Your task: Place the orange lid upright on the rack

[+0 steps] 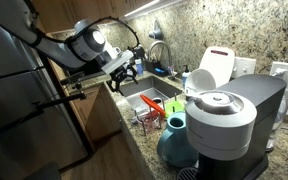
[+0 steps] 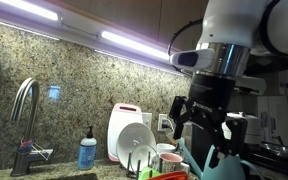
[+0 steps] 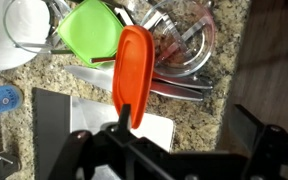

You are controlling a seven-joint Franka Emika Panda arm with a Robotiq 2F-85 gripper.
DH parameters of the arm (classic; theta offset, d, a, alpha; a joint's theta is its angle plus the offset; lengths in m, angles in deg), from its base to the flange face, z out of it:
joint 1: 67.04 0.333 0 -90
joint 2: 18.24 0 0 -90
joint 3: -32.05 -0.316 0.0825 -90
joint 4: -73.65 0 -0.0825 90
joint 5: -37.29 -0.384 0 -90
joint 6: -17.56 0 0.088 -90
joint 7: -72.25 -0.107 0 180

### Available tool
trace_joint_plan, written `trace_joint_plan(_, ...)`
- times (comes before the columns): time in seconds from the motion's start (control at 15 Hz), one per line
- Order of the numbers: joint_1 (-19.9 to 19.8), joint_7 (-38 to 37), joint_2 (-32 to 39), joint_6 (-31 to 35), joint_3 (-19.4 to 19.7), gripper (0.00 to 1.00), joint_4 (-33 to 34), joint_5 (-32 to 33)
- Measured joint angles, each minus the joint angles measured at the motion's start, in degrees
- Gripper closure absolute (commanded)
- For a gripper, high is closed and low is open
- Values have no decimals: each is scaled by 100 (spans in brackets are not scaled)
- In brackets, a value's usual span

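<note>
The orange lid point(image 3: 134, 62) stands tilted on its edge among the dishes, next to a flat green square lid and a clear glass bowl point(image 3: 180, 40). It also shows as an orange-red patch in the rack in an exterior view point(image 1: 155, 107). The rack point(image 1: 147, 119) of thin dark wires stands beside the sink and shows low in an exterior view point(image 2: 139, 162). My gripper point(image 3: 184, 128) hangs above the sink's front edge with its fingers wide apart and nothing between them. One fingertip overlaps the lid's lower end in the wrist view. The gripper shows in both exterior views point(image 1: 124, 69) point(image 2: 205, 132).
White plates point(image 2: 136, 135) stand in the rack. A big grey round appliance point(image 1: 222, 118) stands close by. The sink point(image 1: 149, 96), faucet point(image 2: 24, 110) and blue soap bottle point(image 2: 88, 152) lie beyond. Knife blades point(image 3: 179, 90) lie on the granite counter.
</note>
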Motion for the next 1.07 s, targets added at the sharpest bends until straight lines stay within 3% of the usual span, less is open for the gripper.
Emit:
trace_joint_plan(0.27,1,-102,456,5,3,0,383,270)
trace_joint_plan(1.07,-8,-92,1427,-18,82,0,1195,268)
